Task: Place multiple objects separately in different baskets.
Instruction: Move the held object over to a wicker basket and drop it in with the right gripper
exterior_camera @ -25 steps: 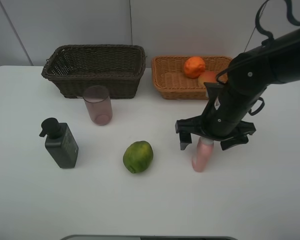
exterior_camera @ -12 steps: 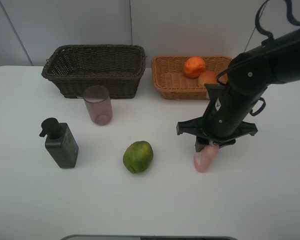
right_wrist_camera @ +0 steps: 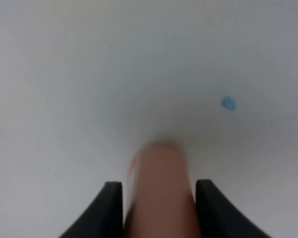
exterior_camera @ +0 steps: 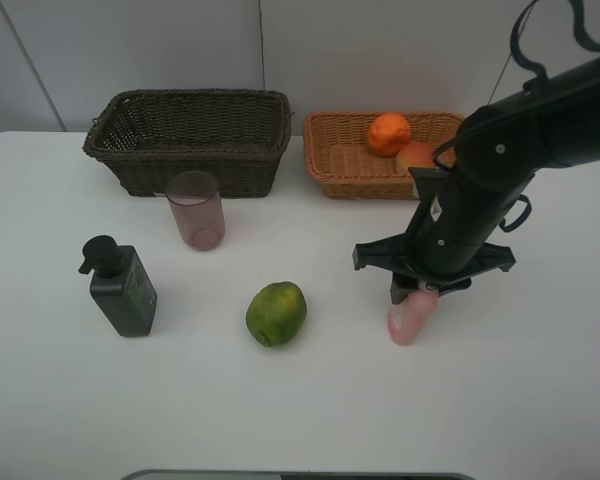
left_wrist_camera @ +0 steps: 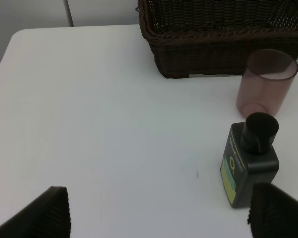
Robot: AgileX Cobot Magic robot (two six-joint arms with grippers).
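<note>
White table (exterior_camera: 280,410), two baskets (exterior_camera: 190,165), six items (exterior_camera: 276,313), right tool (exterior_camera: 415,290) gripping pink bottle (exterior_camera: 408,322), left tool (left_wrist_camera: 164,218) spread.

Bright, even, diffuse light falls from above onto the white table (exterior_camera: 540,400), which looks almost washed out in the exterior high view. Shadows are soft and short: a faint grey smudge hugs the green round fruit (exterior_camera: 276,313) and the dark pump bottle (exterior_camera: 122,287) (its black plastic shows only a dull sheen). The left wrist view is sharp at mid-distance, but the fingers (left_wrist_camera: 49,213) of the left gripper (left_wrist_camera: 159,198) blur in the near corners. The right wrist view is softest: the pink spray bottle (right_wrist_camera: 161,193) and the fingers (right_wrist_camera: 111,208) of the right gripper (right_wrist_camera: 159,186) are out of focus, and the table looks duller, grey-white.
</note>
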